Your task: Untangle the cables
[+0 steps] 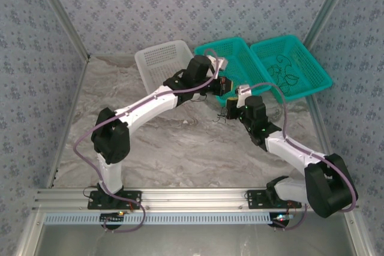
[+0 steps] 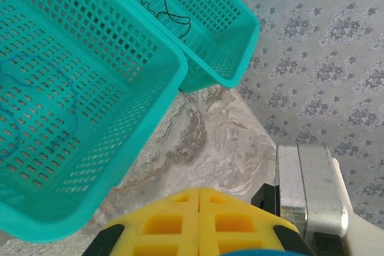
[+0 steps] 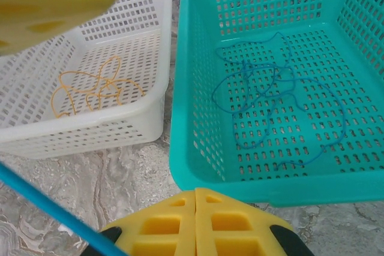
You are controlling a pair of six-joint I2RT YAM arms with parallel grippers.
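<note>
Near the teal basket (image 3: 183,88), left tool (image 2: 198,191) and right tool (image 3: 196,192) closed, blue cable (image 3: 54,208) cropped at both ends.

Baskets (image 1: 251,45) ahead; open tabletop (image 1: 174,148) nearer.

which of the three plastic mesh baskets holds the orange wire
The white plastic mesh basket, leftmost in the row, holds the thin orange wire. The middle teal basket holds a blue wire, the right teal one a black wire.
</note>
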